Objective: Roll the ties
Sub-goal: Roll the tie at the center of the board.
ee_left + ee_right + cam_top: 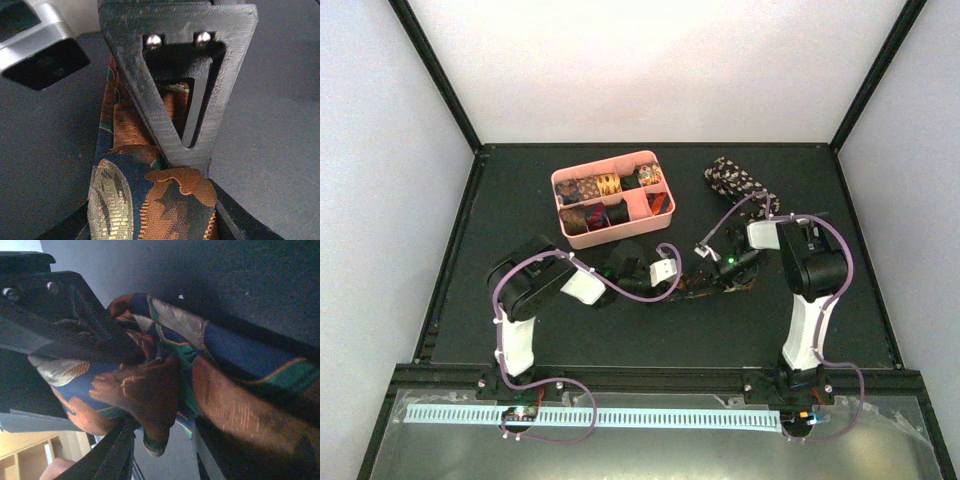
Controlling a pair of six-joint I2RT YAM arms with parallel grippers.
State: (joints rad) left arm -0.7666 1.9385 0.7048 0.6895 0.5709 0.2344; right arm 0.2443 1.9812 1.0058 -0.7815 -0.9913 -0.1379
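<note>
A patterned tie, orange, brown and blue, lies partly rolled at mid-table where both grippers meet. In the left wrist view the roll fills the space between my left gripper's fingers, which are shut on it. The right gripper's black triangular finger stands just behind the roll. In the right wrist view the tie bunches over my right gripper. Its jaws stand apart, with a loose fold hanging between them and bare table showing. A black tie with white speckles lies heaped at the back right.
A pink divided tray at the back centre-left holds several rolled ties. Purple cables loop over both arms. Black frame rails border the dark mat on all sides.
</note>
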